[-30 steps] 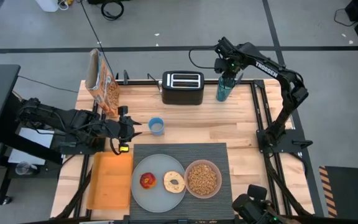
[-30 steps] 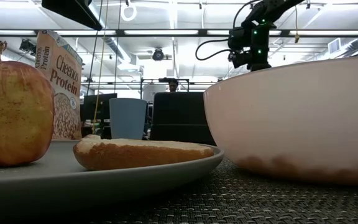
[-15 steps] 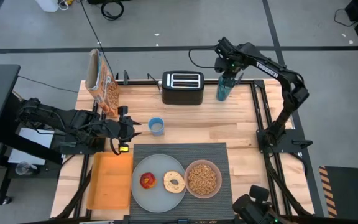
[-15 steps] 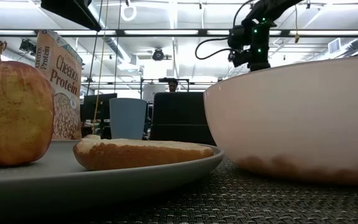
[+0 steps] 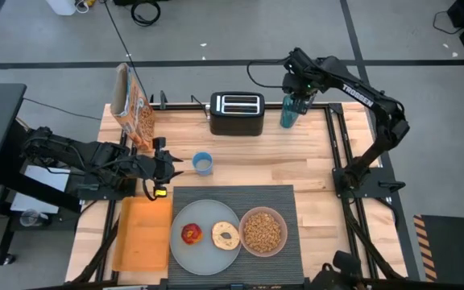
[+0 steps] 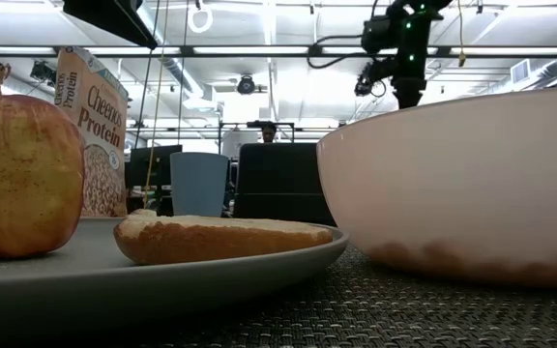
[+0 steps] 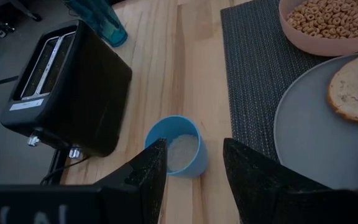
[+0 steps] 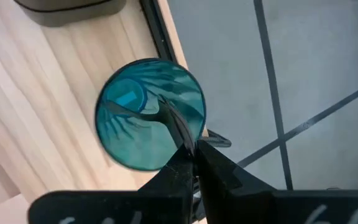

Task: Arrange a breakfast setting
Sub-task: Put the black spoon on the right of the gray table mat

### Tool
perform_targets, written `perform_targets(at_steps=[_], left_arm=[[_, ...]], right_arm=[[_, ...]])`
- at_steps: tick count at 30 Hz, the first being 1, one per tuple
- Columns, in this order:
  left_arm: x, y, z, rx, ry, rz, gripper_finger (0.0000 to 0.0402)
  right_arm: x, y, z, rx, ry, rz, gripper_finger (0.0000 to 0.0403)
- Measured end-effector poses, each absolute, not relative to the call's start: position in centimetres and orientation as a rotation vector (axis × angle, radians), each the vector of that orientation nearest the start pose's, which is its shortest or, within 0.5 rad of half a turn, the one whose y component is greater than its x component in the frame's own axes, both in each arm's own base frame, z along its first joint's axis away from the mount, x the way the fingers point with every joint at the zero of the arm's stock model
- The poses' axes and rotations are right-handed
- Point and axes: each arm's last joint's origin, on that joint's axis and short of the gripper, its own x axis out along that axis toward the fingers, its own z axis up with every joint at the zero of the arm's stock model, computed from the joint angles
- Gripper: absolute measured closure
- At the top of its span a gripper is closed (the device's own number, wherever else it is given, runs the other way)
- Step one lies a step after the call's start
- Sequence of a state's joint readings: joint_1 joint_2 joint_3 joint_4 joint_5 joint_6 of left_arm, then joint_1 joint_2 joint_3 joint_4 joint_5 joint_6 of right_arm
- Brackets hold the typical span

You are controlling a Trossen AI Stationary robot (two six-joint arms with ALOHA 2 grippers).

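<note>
We see a breakfast setting laid at the near edge of a wooden table: a dark grey placemat carries a pale grey plate and, touching its right rim, a pink bowl filled with ring cereal. On the plate sit a red apple and a bagel half, side by side. An orange board lies just left of the mat.

At the far left corner stands the cereal box; from the low view we read "Cheerios Protein" on its face. A black toaster sits at the far edge, with a small blue cup between it and the mat.

The left gripper is held in the air just left of the cup, its jaws spread wide and holding nothing. The right arm, lettered "TROSSEN", reaches to the far right corner, where the right gripper hangs directly over a teal cup; its fingers are pressed together, holding a dark utensil by its handle.
</note>
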State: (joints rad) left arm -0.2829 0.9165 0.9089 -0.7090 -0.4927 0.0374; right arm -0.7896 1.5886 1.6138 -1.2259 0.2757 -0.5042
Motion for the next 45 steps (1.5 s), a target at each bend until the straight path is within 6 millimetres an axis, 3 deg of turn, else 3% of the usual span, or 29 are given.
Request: perform_targets(at_steps=[21,33,41,45], left_arm=[[17.2,-3.6,31.0,0.308,0.667,0.193,0.0235],[17.2,-3.6,31.0,0.307,0.667,0.193,0.0235],[17.2,-3.6,31.0,0.304,0.666,0.194,0.0235],[17.2,-3.6,31.0,0.300,0.666,0.195,0.0235]], right_arm=[[17.4,-13.4,41.2,-0.235,1.176,-0.765,0.0383],[14.9,-9.2,43.9,-0.264,0.959,-0.744,0.0383],[14.8,-7.7,44.0,-0.100,0.860,-0.477,0.0383],[15.1,-7.4,43.1,0.024,0.928,-0.381,0.0383]])
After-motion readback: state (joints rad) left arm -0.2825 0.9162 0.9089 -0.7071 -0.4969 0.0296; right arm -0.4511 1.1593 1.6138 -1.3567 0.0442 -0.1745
